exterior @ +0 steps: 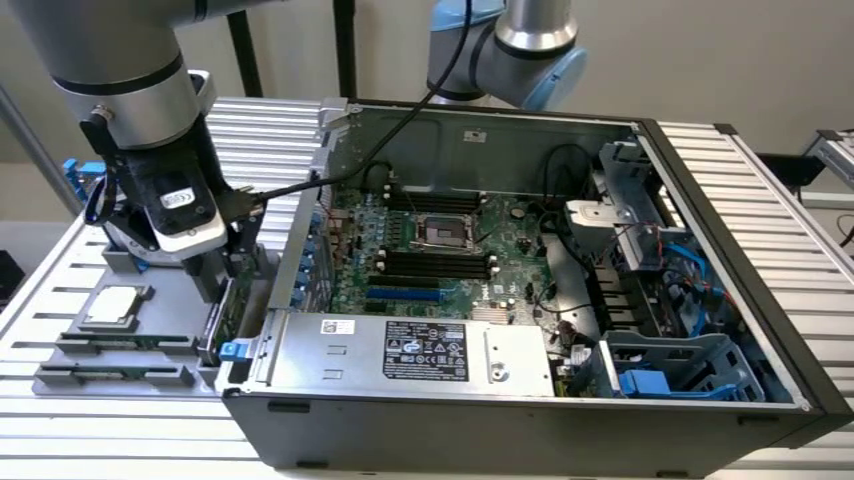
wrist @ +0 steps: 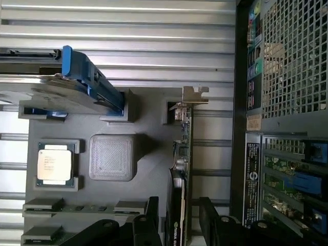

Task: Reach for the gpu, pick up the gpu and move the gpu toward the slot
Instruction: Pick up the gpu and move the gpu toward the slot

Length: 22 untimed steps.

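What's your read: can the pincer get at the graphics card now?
Probably yes: the open pincer straddles the upright graphics card in its tray, with nothing between them.

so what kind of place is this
Probably a robotics lab bench for PC assembly: a robot arm stands over a slatted metal table, an open PC case shows its motherboard, and a grey tray holds a CPU and memory sticks.
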Each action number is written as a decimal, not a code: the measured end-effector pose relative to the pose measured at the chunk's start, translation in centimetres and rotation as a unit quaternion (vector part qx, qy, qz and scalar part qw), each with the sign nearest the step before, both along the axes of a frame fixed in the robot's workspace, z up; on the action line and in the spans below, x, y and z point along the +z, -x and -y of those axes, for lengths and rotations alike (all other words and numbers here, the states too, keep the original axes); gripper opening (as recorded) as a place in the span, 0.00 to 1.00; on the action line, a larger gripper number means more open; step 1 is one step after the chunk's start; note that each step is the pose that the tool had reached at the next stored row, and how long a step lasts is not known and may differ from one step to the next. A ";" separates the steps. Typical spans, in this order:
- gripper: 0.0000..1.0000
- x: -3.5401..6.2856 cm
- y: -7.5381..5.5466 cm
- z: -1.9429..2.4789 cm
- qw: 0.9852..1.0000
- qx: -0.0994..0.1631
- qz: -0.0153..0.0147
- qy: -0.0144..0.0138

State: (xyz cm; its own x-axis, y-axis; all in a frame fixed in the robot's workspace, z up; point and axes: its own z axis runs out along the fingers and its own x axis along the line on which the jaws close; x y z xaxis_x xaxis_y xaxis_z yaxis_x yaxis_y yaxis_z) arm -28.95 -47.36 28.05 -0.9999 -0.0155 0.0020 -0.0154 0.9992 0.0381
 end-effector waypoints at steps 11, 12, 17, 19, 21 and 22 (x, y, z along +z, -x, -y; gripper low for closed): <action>0.45 -2.01 0.0 0.01 1.000 -0.007 0.000 0.000; 0.45 -2.19 0.0 0.01 1.000 -0.007 0.000 0.000; 0.45 -3.10 0.0 0.00 1.000 -0.009 0.000 0.000; 0.45 -3.45 0.0 0.00 1.000 -0.009 0.000 0.000; 0.45 -3.63 0.0 0.00 1.000 -0.010 0.000 0.000; 0.45 -3.68 0.0 0.00 1.000 -0.011 0.000 0.000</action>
